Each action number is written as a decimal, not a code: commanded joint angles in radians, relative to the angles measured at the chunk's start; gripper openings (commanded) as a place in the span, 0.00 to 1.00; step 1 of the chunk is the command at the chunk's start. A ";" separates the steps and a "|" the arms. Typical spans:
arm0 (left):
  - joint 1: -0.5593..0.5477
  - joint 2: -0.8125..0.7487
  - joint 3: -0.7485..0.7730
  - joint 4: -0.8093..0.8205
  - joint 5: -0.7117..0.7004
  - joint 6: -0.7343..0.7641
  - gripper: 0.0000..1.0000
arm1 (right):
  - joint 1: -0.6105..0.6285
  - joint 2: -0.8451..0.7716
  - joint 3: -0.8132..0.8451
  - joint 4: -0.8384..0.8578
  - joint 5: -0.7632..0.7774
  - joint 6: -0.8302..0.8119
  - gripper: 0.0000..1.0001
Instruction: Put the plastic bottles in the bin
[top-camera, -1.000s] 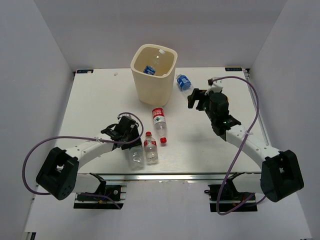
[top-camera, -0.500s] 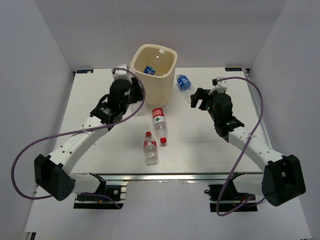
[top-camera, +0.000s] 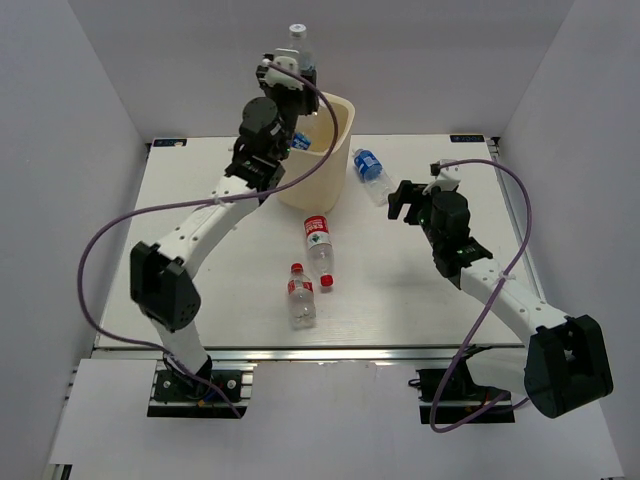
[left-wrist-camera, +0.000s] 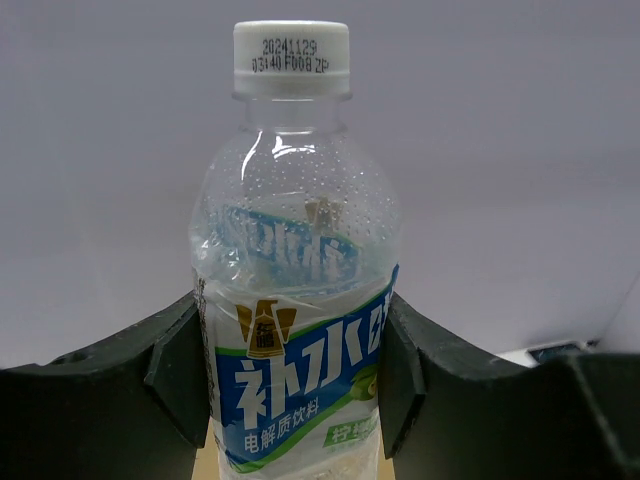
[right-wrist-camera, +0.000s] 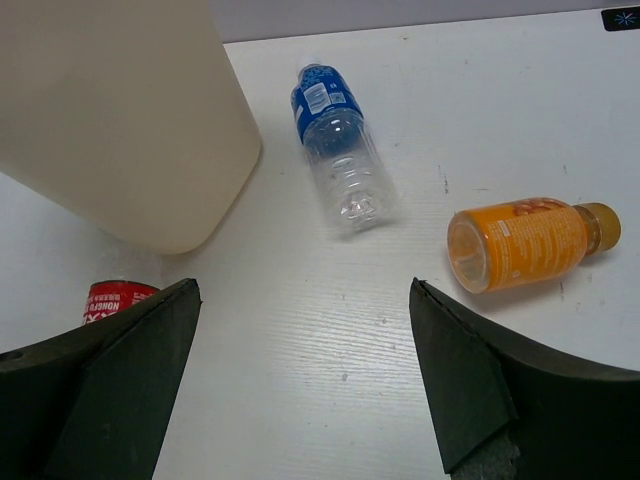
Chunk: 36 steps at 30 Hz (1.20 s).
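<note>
The left arm (top-camera: 200, 222) stretches far forward and high from its base at the near edge, its wrist raised. The left end effector (top-camera: 296, 65) at the far top of the reach is clamped by both dark fingers (left-wrist-camera: 175, 372) on the sides of an upright green-white-labelled bottle (left-wrist-camera: 290, 250). The right arm (top-camera: 500, 290) reaches forward and inward at a lower height with its elbow bent. The right end effector (right-wrist-camera: 300, 400) points towards the far left, tilted downward, with its two fingers spread wide apart and nothing between them.
</note>
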 joint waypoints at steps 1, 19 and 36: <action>0.022 0.104 0.068 0.067 0.050 0.088 0.04 | -0.011 -0.013 -0.004 0.059 0.007 -0.029 0.89; 0.103 0.416 0.106 -0.111 0.020 0.034 0.00 | -0.022 0.000 -0.008 0.062 -0.019 -0.032 0.89; 0.114 0.375 0.137 -0.228 0.108 -0.010 0.94 | -0.022 0.020 0.006 0.054 -0.056 -0.012 0.89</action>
